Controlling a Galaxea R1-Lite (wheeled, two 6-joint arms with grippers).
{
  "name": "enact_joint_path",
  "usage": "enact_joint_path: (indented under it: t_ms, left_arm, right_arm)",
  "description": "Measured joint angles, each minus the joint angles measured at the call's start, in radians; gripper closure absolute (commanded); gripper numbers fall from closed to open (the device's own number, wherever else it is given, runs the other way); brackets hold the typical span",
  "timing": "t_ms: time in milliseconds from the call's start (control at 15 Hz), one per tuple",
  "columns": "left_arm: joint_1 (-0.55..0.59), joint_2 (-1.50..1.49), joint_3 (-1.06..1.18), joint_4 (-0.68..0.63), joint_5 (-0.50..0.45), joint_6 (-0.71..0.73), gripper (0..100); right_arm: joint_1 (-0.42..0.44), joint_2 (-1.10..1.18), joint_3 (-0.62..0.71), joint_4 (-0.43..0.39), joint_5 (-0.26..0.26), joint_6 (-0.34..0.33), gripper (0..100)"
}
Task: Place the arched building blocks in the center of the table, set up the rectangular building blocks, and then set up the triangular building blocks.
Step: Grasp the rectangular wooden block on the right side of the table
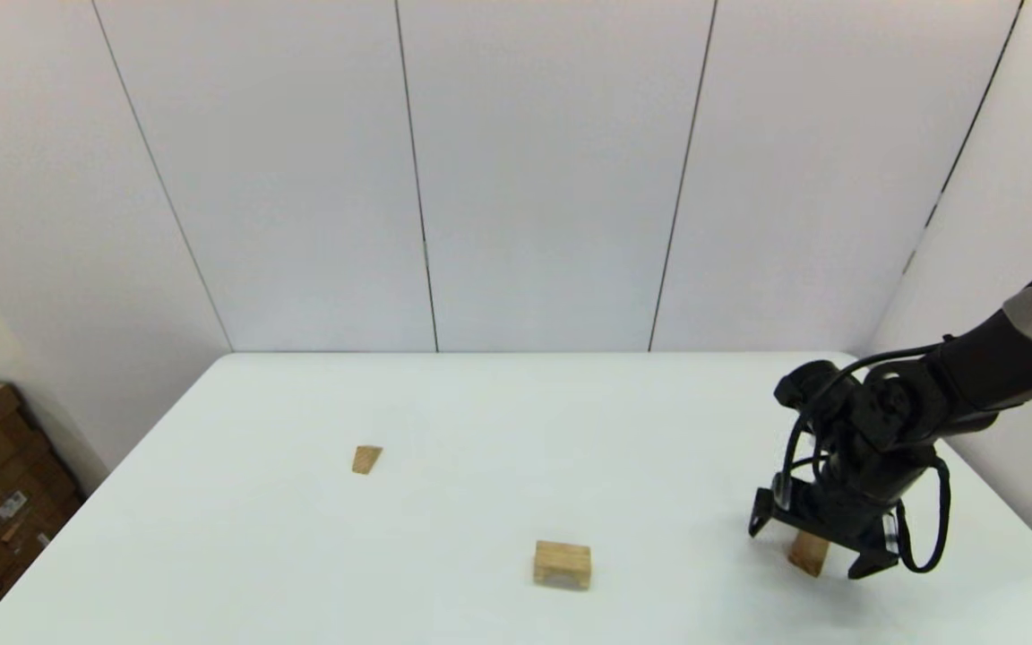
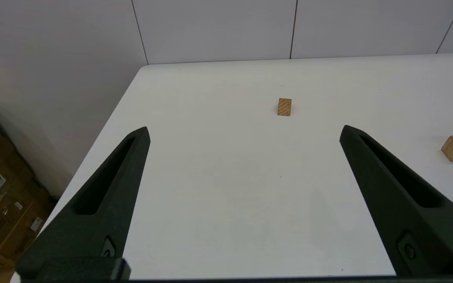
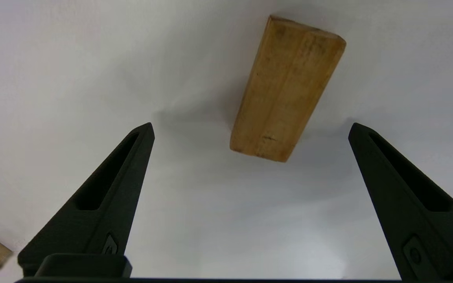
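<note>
While our right pincer [image 1: 816, 554] hangs spread wide at the desk's [image 1: 444, 403] near right, the rectangular block [image 3: 285, 88] lies flat just beneath it, untouched between the fingers. Farther left, near centre, we see the arched block [image 1: 562, 564]. Beyond it, at far left, sits the triangular block [image 1: 366, 459]. Our left pincer [image 2: 244, 131] also gapes, holding nothing.

On the large white table [image 1: 301, 555], the light wooden arched block [image 1: 562, 564] sat near the front middle, the small wooden triangular wedge [image 1: 366, 459] behind-left, the tan flat rectangular slab [image 1: 808, 553] far right.
</note>
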Motion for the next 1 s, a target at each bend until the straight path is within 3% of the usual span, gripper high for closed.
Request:
enact_joint_path:
  t_ms: [400,733,800,1000]
  left_arm:
    - [0.0,0.0,0.0,0.0,0.0,-0.001,0]
    - [0.0,0.0,0.0,0.0,0.0,0.0,0]
    - [0.0,0.0,0.0,0.0,0.0,0.0,0]
    - [0.0,0.0,0.0,0.0,0.0,-0.001,0]
  right_arm:
    - [-0.002,0.039,-0.049,0.015,-0.039,0.019,0]
    - [-0.003,0.047,-0.056,0.016,-0.042,0.019,0]
    - [-0.003,0.047,-0.056,0.016,-0.042,0.019,100]
    - [-0.003,0.047,-0.057,0.029,-0.042,0.019,100]
